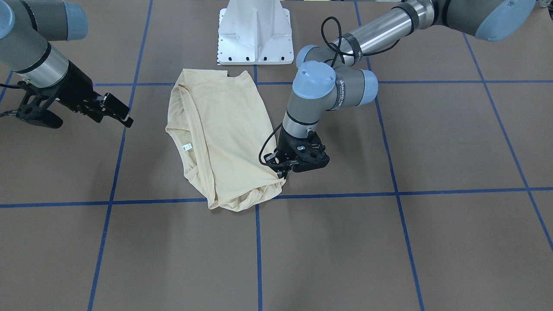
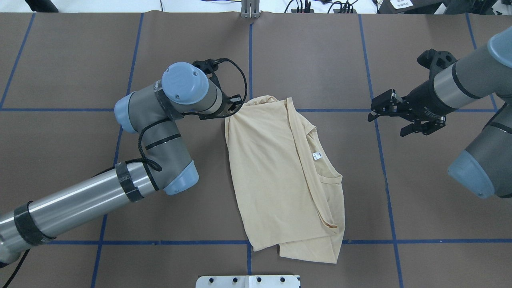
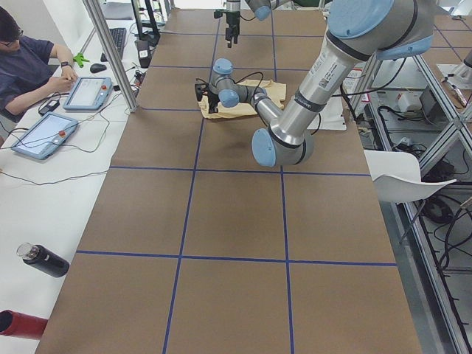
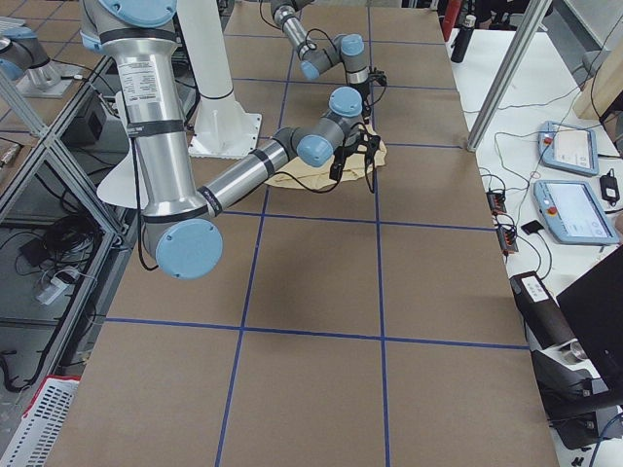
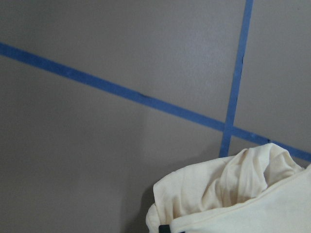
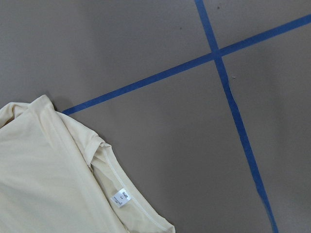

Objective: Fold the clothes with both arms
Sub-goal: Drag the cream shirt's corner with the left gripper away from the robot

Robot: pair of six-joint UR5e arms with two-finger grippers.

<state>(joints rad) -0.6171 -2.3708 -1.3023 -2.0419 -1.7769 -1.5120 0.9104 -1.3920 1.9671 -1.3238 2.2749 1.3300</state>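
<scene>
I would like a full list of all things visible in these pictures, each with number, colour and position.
shirt: one, pale cream-yellow, folded lengthwise, table centre.
neck label: one, white, at the shirt's collar.
table: one, brown, under everything.
tape lines: several, blue, grid on the table.
pedestal base: one, white, table's robot side.
touch panels: two, grey-blue, white side bench.
bottle: one, black, standing on that bench.
person: one, dark top, seated at that bench.
left arm: one, grey-silver; left gripper at the shirt's far corner, closed on the cloth.
right arm: one, grey-silver; right gripper open, apart from the shirt.
</scene>
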